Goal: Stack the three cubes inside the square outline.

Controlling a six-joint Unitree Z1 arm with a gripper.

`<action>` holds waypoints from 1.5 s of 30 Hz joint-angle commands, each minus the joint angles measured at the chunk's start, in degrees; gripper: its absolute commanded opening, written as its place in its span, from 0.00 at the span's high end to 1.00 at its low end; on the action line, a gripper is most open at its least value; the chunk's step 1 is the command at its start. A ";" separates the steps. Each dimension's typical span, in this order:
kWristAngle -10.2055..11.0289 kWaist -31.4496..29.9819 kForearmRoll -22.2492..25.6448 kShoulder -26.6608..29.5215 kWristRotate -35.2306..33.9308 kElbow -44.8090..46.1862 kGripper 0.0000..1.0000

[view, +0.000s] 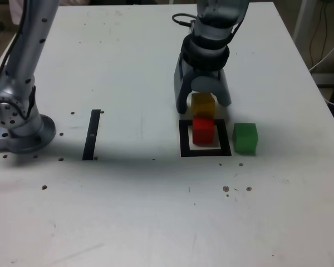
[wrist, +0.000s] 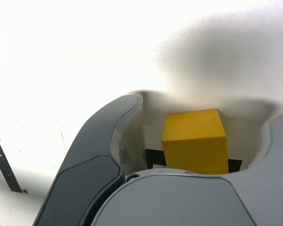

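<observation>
Gripper (view: 203, 104) jaws parted, straddling yellow cube (view: 203, 104), directly behind red cube (view: 202, 129)

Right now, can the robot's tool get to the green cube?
Probably yes. The green cube sits in the open beside the square outline, nothing on top. But the tool is around the yellow cube.

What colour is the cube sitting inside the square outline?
Red; the exterior view shows it best, inside the outline.

Silver arm (view: 22, 67), round base, black cable, dark grey curved tool (view: 204, 105)
</observation>
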State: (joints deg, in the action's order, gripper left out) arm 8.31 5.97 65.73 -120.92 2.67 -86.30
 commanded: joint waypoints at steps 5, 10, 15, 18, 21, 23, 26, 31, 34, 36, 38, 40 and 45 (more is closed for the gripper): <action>-0.65 0.31 -1.48 -0.81 0.05 -0.48 0.37; -2.11 0.60 -1.62 -1.43 0.12 -0.79 0.43; -2.09 0.95 -1.48 -1.39 0.14 -1.53 0.56; -1.92 0.99 -1.63 -1.27 0.14 -1.68 0.63; -1.87 1.03 -1.88 -1.20 0.14 -1.61 0.69; -1.79 1.06 -2.04 -1.10 0.14 -1.46 0.72; -1.74 1.06 -2.18 -0.99 0.14 -1.24 0.72; -1.92 1.06 -2.07 -0.71 0.14 -1.30 0.73; -1.74 1.03 -1.82 -0.11 0.14 -1.47 0.75; -1.51 0.84 -1.70 0.68 0.14 -1.52 0.77; -1.30 0.34 -1.60 1.97 0.13 -1.56 0.79; -1.18 -0.50 -1.37 3.72 0.08 -1.69 0.79; -1.14 -3.49 0.33 8.35 -0.24 -3.06 0.79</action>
State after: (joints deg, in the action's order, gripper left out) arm 7.13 3.12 65.27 -113.90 2.67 -88.63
